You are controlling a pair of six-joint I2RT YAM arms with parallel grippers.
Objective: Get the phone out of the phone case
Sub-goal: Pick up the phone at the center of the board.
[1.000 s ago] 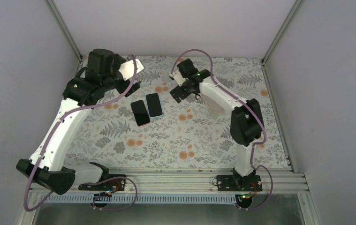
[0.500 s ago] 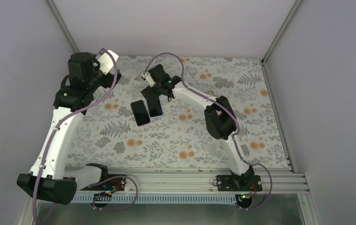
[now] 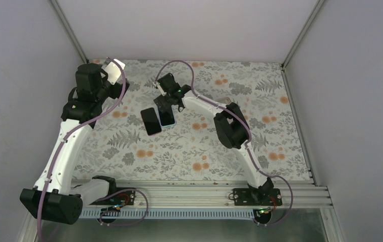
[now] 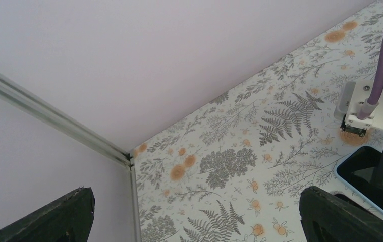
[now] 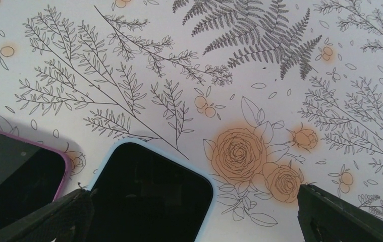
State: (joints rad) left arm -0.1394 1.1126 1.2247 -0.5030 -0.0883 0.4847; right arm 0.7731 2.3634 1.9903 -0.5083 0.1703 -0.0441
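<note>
Swung leftward since earlier, the right gripper (image 5: 192,199) is held, jaws spread wide, over the light-blue-cased black phone (image 3: 168,120) left of centre, beside a purple-cased black phone (image 3: 151,122); the left gripper (image 4: 197,197), withdrawn upper left, is likewise spread.

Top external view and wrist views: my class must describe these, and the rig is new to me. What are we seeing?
A left arm and a right arm are bolted at the table's near edge. One picture is from a fixed camera overhead, the others from a camera on each wrist. On the floral table lie two phones, one in a pink case, one in a blue case. The right arm's jaws hover open over the blue one; the left arm's are open, aside. Nothing is held.
</note>
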